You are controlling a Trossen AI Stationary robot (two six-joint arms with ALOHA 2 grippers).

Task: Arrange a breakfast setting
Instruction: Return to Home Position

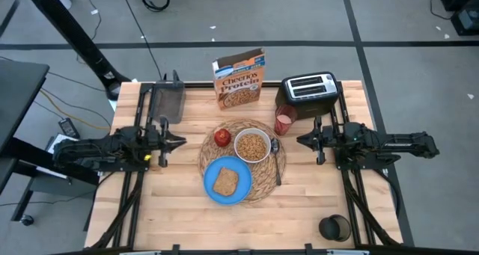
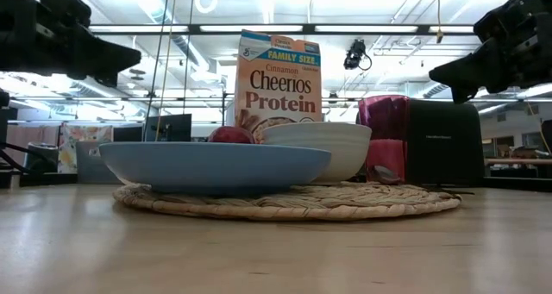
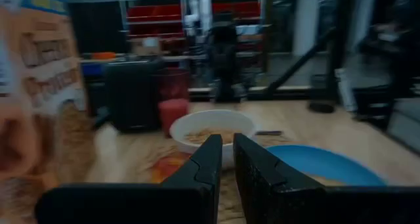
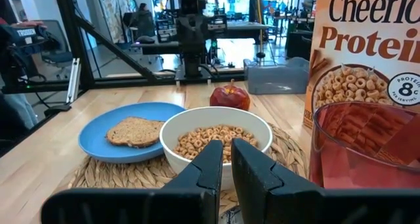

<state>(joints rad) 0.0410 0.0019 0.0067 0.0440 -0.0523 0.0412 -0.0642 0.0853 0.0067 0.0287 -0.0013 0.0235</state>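
Wooden table, placemat midway between left hand and right hand, both closed.

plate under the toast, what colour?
Blue; the plate shows best in the right wrist view.

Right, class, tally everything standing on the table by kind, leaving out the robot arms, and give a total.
Tableware: 4 (blue plate, white bowl, spoon, pink cup)
Food: 3 (apple, toast, Cheerios box)
Mats: 1 (woven placemat)
Appliances: 1 (toaster)
Other: 2 (grey tray, black round container)
Total: 11
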